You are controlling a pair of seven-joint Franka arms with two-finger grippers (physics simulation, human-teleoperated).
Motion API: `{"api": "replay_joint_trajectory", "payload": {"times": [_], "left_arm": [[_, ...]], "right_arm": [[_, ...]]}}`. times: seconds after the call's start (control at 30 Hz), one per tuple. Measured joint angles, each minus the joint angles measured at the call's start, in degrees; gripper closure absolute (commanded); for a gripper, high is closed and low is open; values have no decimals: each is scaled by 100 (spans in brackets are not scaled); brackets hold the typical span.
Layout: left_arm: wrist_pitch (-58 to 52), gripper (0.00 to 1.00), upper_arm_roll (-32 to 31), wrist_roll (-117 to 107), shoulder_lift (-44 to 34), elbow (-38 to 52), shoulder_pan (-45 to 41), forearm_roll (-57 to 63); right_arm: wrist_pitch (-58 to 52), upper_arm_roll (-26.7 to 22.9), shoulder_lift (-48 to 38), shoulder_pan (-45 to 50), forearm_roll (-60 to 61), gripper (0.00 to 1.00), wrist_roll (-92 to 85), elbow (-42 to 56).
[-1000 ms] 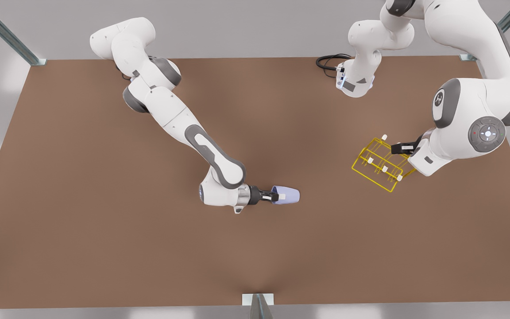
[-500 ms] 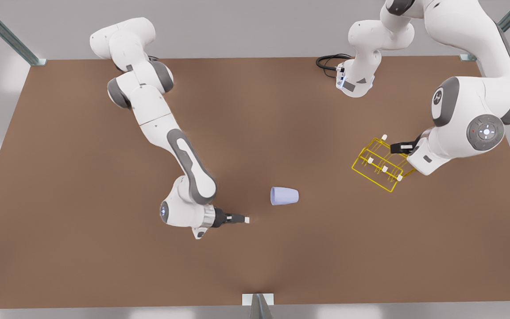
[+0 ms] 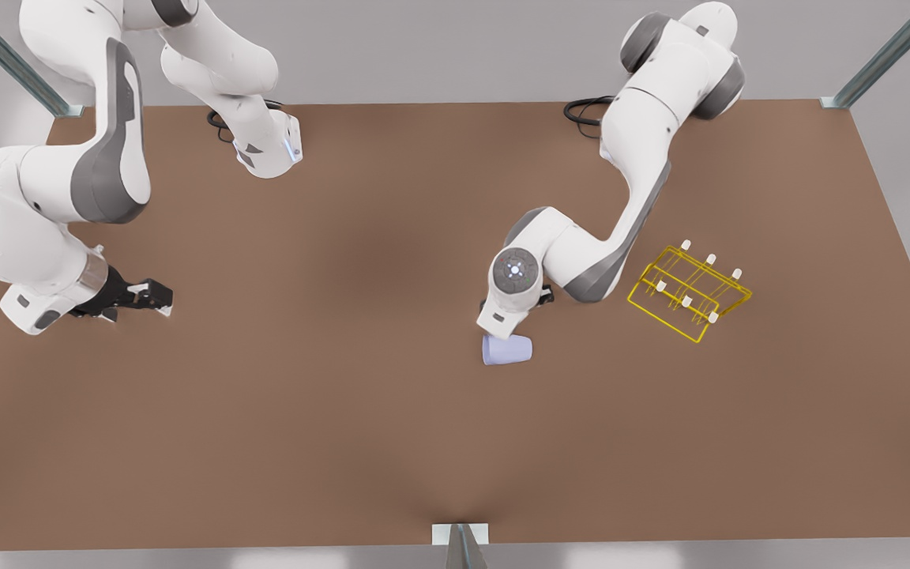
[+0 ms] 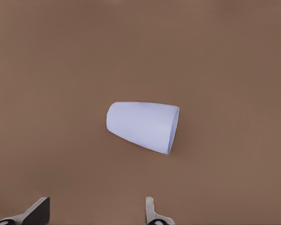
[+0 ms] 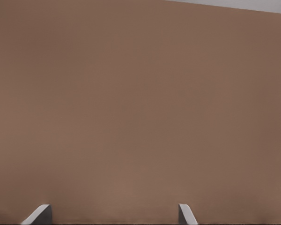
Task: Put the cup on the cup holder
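The cup (image 3: 507,349) lies on its side on the table (image 3: 344,442), mid-table. The left gripper (image 4: 96,213) hovers over it, fingers spread, touching nothing. The holder (image 3: 690,291) stands apart toward the front view's right. Far left, the right gripper (image 3: 156,297) waits open.

The brown table (image 3: 281,411) is carrying two things. The cup (image 3: 507,349) is lying on its side just right of centre. The cup holder (image 3: 690,292) is sitting at about two o'clock from it, well apart.
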Motion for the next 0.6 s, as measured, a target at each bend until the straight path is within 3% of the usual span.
{"api": "replay_joint_trajectory", "payload": {"times": [0.07,0.23,0.6], "left_arm": [[720,0,117,-873,16,-219,-51,8],[1758,0,295,-3007,656,385,-89,16],[2230,0,635,-6218,508,-357,24,-284]], "right_arm": [[-160,24,0,33,-178,0,41,21],[-413,38,31,40,-274,0,127,30],[-732,-10,64,-19,-36,0,247,67]]}}
